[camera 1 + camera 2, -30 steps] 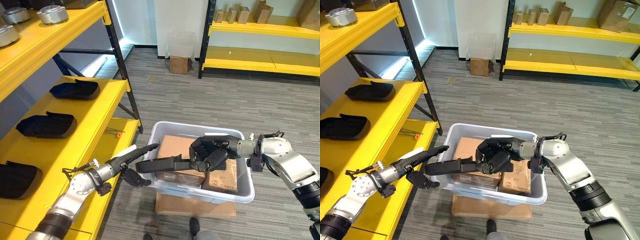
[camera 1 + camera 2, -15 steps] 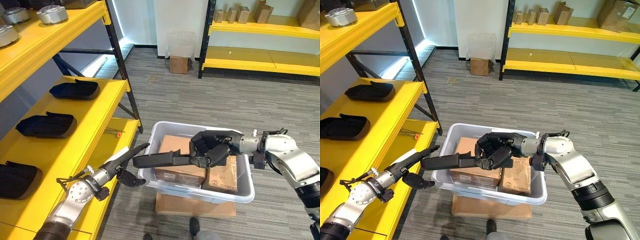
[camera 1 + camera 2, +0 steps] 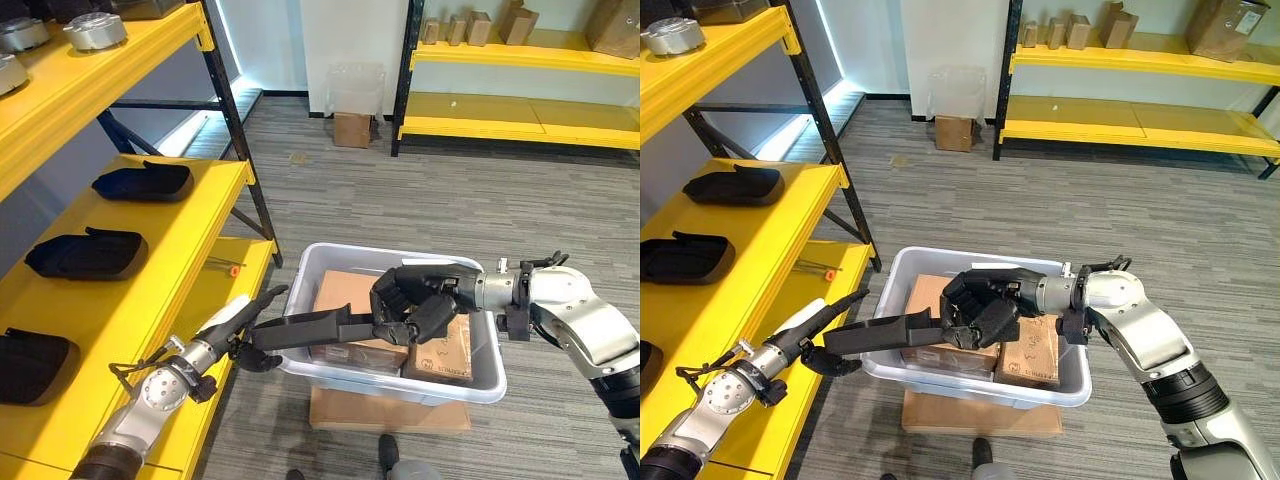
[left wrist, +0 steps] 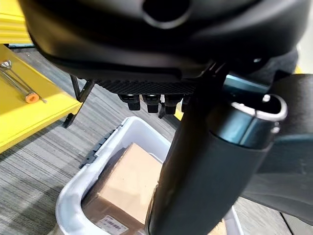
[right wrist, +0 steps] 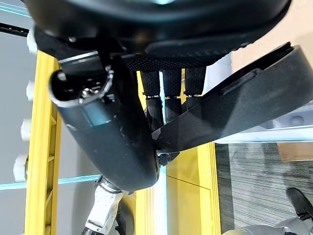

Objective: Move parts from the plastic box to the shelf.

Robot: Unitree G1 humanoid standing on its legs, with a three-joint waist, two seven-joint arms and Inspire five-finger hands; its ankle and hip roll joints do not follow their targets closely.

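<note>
Open floor (image 3: 430, 200) lies beyond the plastic box (image 3: 310, 268); the shelf's black upright (image 3: 240, 150) flanks its left.

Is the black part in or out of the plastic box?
Mostly out: the black part, gripped by the right hand, sticks out over the plastic box rim toward the left hand.

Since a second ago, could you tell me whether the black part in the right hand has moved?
Yes. The black part has shifted towards the robot's left: its free end now reaches past the plastic box's left wall to the left hand.
</note>
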